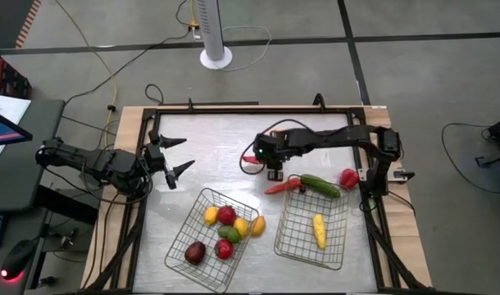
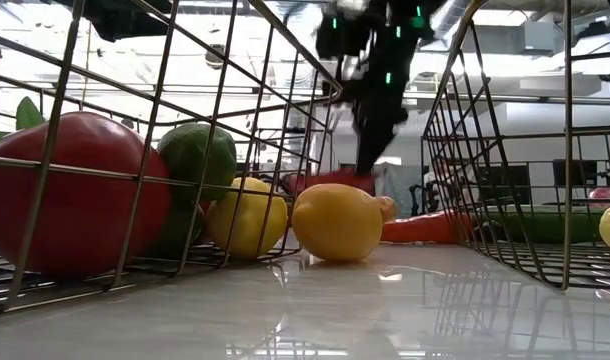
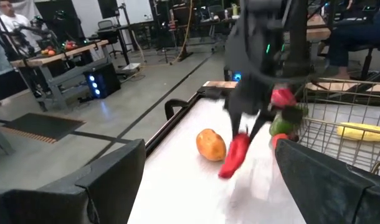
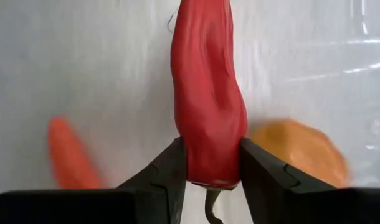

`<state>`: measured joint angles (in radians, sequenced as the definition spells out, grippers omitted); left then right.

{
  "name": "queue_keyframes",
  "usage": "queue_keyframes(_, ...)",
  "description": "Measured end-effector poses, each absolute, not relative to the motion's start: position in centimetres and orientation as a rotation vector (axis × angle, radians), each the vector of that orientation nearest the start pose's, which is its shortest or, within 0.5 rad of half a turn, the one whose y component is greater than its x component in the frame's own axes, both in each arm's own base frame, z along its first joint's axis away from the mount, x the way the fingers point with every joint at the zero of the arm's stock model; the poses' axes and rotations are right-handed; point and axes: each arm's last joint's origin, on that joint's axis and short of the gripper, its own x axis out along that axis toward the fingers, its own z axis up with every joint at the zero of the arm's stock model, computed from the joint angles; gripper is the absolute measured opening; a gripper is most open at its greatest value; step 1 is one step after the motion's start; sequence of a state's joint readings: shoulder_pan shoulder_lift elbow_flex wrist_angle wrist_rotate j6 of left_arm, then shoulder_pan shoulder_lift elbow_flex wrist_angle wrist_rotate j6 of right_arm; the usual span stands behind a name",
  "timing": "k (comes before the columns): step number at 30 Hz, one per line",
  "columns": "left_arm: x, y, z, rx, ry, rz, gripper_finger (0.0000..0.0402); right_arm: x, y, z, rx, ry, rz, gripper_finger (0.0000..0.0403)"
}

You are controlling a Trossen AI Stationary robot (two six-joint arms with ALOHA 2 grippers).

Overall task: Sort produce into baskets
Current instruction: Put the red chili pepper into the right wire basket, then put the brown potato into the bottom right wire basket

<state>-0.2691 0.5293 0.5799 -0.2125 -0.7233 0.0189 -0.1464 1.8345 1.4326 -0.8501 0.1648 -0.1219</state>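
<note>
My right gripper [image 1: 272, 170] stands over the middle of the table, shut on a red chili [image 4: 207, 93]. An orange-red chili [image 1: 281, 187] lies on the table by the right basket [image 1: 345, 233], which holds a long yellow piece [image 1: 319, 229]. The green cucumber [image 1: 320, 185] lies at that basket's far rim, with a red piece [image 1: 348, 177] beside it. The left basket [image 1: 184, 228] holds several round pieces. An orange round piece [image 3: 210, 144] lies on the table near the held chili. My left gripper [image 1: 175, 157] is open and empty at the table's left edge. My right gripper pinches the red chili near its stem end [image 4: 209, 168] between its two fingers [image 4: 168, 171], one on each side. The fingers point down from above. The chili hangs tilted below them [image 3: 235, 155]. I cannot tell whether its lower tip touches the table.
The two wire baskets fill the near half of the table. A dark frame [image 1: 234, 106] runs along the table's far edge. There is bare tabletop [image 1: 209, 152] between the two grippers. A white fan base [image 1: 215, 57] stands on the floor beyond the table.
</note>
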Motion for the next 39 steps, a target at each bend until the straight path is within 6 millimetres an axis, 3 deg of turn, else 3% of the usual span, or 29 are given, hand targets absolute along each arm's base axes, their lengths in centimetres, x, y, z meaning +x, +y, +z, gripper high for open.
queue_keyframes(5, 12.2, -1.3, 29.5, 0.111, 0.151, 0.476, 0.0345, 36.2, -3.5, 27.1, -0.088, 1.351, -0.184, 0.0146)
queue_keyframes(10, 12.2, -1.3, 29.4, 0.095, 0.15, 0.477, 0.0345, 34.7, 0.4, 30.3, -0.083, 1.353, -0.153, 0.0149)
queue_keyframes(19, 12.2, -1.3, 29.3, 0.055, 0.151, 0.473, 0.0345, 27.2, 6.5, 33.8, -0.013, 1.168, -0.219, 0.0154)
queue_keyframes(23, 12.2, -1.3, 29.3, 0.049, 0.149, 0.474, 0.0345, 23.3, 8.2, 33.2, 0.104, 1.122, -0.259, 0.016)
queue_keyframes(29, 12.2, -1.3, 29.3, 0.049, 0.149, 0.474, 0.0345, 19.7, 9.8, 29.8, 0.229, 1.159, -0.341, 0.0183)
queue_keyframes(33, 12.2, -1.3, 29.3, 0.049, 0.148, 0.474, 0.0345, 18.8, 10.0, 28.1, 0.255, 1.185, -0.408, 0.0213)
queue_keyframes(39, 12.2, -1.3, 29.3, 0.052, 0.148, 0.474, 0.0345, 19.4, 9.2, 28.0, 0.284, 1.172, -0.437, 0.0267)
